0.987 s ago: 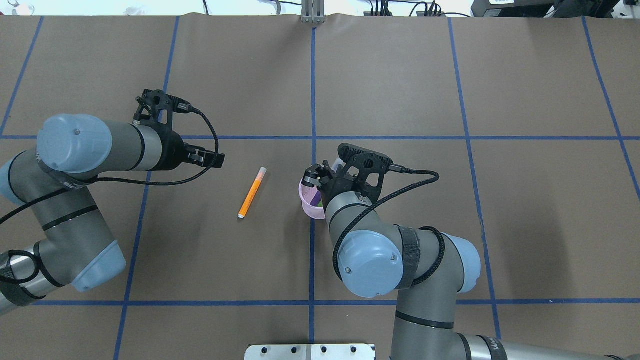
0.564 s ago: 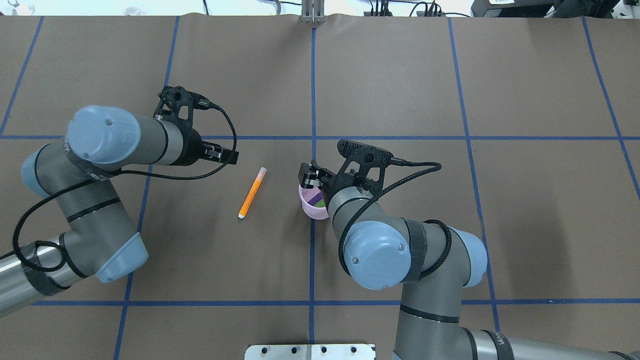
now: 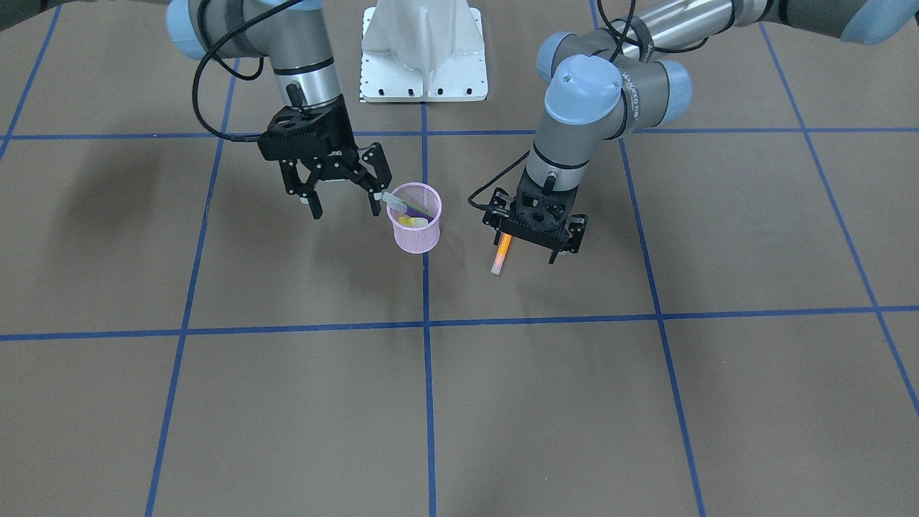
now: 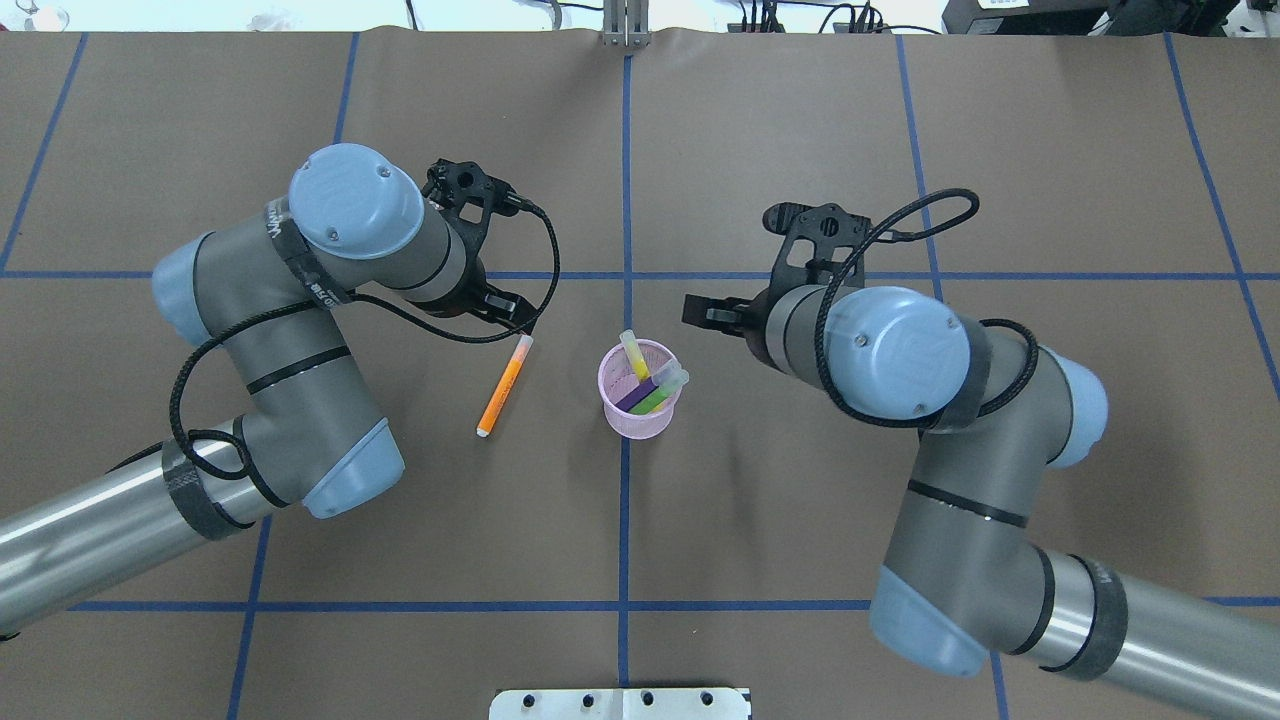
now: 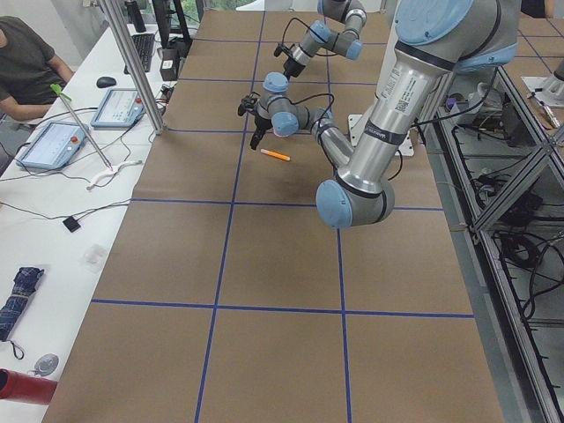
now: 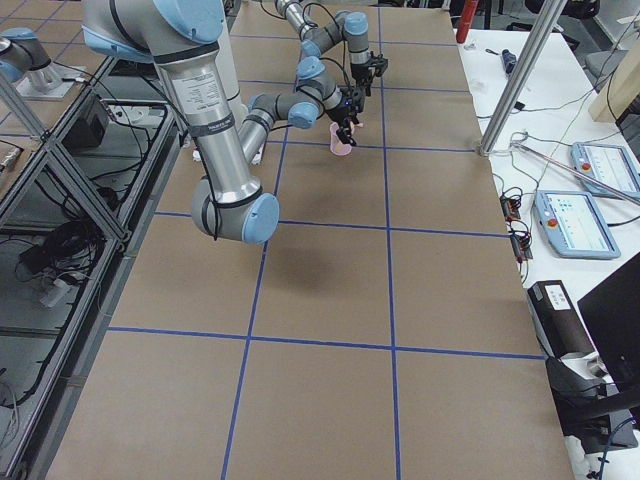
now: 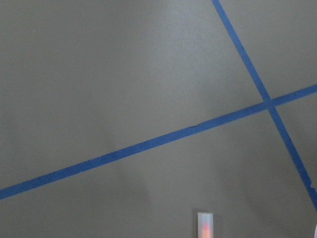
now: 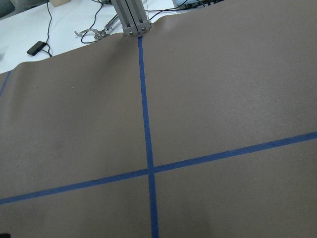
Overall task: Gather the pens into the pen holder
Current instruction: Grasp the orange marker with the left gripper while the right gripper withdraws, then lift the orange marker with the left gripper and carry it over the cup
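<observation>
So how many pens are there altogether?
4. The yellow pen, purple pen and green pen stand in the cup; the orange pen lies on the table, on the robot's left of it. Others could hide inside the cup.

From the front we see only the capped end of the orange pen [image 3: 502,253]; the left pincer [image 3: 535,248] covers the rest. The left wrist camera cuts it at the bottom edge, blurred. The pen holder [image 4: 635,422] hides the lower ends of the yellow pen [image 4: 633,353], purple pen [image 4: 634,396] and green pen [image 4: 658,398].
</observation>
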Motion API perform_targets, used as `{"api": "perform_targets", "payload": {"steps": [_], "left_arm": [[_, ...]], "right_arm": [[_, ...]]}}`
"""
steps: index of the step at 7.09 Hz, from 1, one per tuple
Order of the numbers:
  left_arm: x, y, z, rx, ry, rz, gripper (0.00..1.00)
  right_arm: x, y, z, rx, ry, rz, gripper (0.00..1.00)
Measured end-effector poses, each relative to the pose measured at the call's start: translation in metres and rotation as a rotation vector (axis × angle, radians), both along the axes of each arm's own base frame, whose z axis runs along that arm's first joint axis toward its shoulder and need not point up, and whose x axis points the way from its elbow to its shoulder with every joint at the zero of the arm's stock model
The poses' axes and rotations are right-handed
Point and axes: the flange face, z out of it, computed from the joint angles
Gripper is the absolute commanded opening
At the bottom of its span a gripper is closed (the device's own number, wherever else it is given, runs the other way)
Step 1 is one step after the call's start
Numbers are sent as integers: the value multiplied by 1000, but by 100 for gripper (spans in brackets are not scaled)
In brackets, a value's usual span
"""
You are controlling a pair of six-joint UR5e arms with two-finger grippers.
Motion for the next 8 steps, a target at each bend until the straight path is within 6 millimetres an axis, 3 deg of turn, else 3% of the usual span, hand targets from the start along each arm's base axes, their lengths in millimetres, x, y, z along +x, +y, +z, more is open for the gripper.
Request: {"api": "perform_targets", "payload": {"steps": [2,4,8], "left_arm": [[17,-6,15,-21,-44,88,97],[29,-7,25,-84,-60,145,94],[56,-20,1,-183,-84,185,87]], "right_arm": [[47,-21,55,-132,17,-174,100],[73,-25,100,-177,53,-280,100],[101,-49,137,-166,108,-304,99]]}}
